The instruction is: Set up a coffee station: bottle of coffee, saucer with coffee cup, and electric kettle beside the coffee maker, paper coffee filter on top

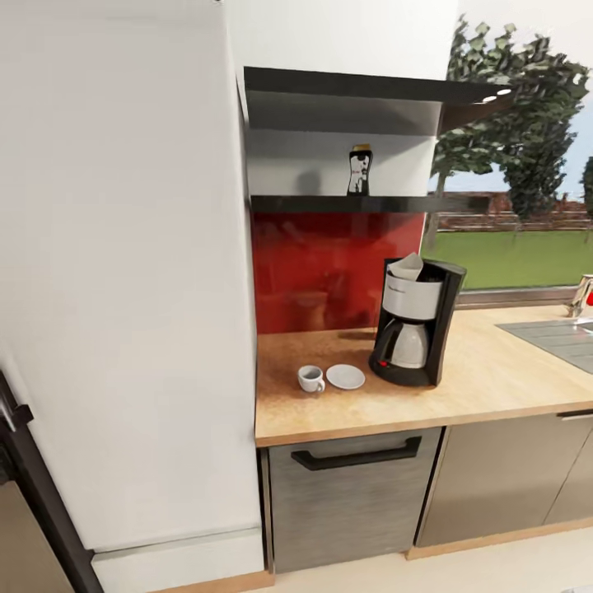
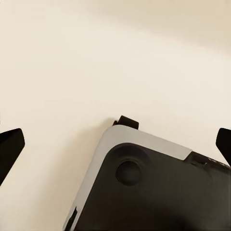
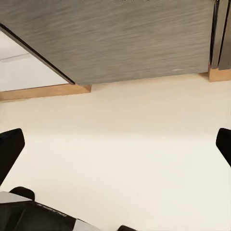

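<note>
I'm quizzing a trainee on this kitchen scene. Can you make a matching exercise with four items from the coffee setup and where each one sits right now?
Things:
1. bottle of coffee
2. paper coffee filter
3. coffee cup
4. saucer

Places:
A. on top of the coffee maker
B. on the kitchen countertop, between the cup and the coffee maker, with nothing on it
C. on the kitchen shelf, above the red wall panel
D. directly on the countertop, on the saucer's far side from the coffee maker

Pairs: 1-C, 2-A, 3-D, 4-B
</note>
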Controlling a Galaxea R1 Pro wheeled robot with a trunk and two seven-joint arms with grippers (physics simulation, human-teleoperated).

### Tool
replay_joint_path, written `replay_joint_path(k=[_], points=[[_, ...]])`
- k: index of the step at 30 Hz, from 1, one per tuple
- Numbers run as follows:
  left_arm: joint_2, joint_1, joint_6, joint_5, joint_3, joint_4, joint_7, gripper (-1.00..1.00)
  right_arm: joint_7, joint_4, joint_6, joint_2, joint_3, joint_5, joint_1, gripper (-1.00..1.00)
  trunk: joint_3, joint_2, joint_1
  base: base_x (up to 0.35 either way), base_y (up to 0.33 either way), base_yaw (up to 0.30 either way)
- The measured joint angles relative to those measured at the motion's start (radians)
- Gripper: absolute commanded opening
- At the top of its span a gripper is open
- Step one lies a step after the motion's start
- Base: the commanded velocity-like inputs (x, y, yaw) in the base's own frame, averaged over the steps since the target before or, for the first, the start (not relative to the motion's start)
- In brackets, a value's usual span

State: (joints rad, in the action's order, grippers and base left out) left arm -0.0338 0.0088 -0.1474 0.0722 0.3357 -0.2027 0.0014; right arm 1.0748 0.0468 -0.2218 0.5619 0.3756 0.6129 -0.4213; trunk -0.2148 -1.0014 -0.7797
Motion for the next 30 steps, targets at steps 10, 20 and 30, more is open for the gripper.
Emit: replay_joint_path(k=[10,20,30], points=[[0.000,0.000,-0.001,0.000,0.000,0.000,0.000,1.00,0.000,0.000,0.000,0.000,0.001,0.000,0.000,1.00,0.022,0.049,0.027,0.000,0.000,0.000],[0.000,0.000,0.000,0.000,0.000,0.000,0.001,1.00,0.000,0.000,0.000,0.000,0.001,0.000,0.000,1.00,0.022,0.049,0.027,0.079,-0.114,0.000],[0.000,0.000,-0.001,0.000,0.001,0.000,0.000,1.00,0.000,0.000,0.000,0.000,0.001,0.000,0.000,1.00,0.022,0.049,0.027,0.092,-0.171,-0.107]])
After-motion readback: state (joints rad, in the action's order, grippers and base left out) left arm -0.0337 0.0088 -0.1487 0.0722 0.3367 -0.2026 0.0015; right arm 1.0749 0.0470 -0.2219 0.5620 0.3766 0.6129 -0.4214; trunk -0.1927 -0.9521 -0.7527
